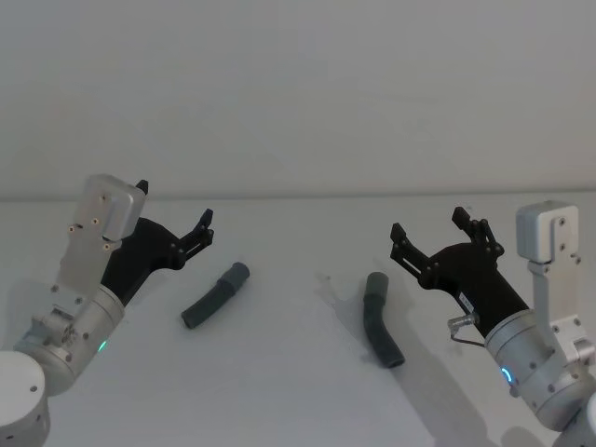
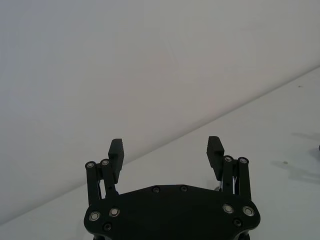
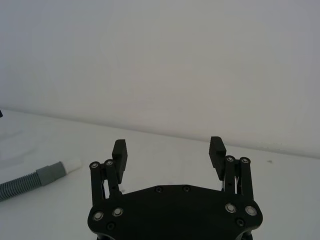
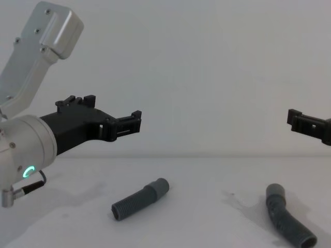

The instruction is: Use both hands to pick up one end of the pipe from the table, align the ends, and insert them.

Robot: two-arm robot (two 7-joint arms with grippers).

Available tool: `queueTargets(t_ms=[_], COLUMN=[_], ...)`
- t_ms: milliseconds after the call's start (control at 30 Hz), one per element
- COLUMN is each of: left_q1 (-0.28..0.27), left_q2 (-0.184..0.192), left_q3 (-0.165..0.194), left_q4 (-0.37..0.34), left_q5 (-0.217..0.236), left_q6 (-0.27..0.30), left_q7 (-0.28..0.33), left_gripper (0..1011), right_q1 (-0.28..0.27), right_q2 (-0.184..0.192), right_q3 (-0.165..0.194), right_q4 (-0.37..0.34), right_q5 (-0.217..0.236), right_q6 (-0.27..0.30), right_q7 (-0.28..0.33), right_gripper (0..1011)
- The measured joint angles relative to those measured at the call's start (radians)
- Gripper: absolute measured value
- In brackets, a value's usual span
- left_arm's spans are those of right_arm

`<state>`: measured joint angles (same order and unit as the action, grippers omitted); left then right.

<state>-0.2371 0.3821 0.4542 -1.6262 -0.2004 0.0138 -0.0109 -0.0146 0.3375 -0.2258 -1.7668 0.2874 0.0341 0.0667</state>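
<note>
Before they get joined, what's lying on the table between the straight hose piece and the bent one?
Nothing: in the head view and chest view, only bare white table lies between the straight hose piece and the bent hose piece.

L gripper (image 1: 175,207), R gripper (image 1: 427,223) hover (jaws apart).

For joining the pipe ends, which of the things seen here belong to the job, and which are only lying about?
Belongs to the job:
straight dark grey corrugated pipe piece
bent dark grey corrugated pipe piece
black skeletal left hand, open
black skeletal right hand, open
white matte table under both pieces

Only there:
plain white wall behind the table
</note>
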Motion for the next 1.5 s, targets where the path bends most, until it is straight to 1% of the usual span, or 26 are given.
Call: queueTargets(t_ms=[1500], left_q1=[0.0], left_q2=[0.0], left_q3=[0.0], left_q4=[0.0], left_q5=[0.0], left_q6=[0.0], left_q7=[0.0], left_gripper=[1001], right_q1=[0.0], right_q2=[0.0], right_q3=[0.0], right_q4=[0.0], right_q5=[0.0], right_q6=[0.0], right_q7=[0.0], right_gripper=[999])
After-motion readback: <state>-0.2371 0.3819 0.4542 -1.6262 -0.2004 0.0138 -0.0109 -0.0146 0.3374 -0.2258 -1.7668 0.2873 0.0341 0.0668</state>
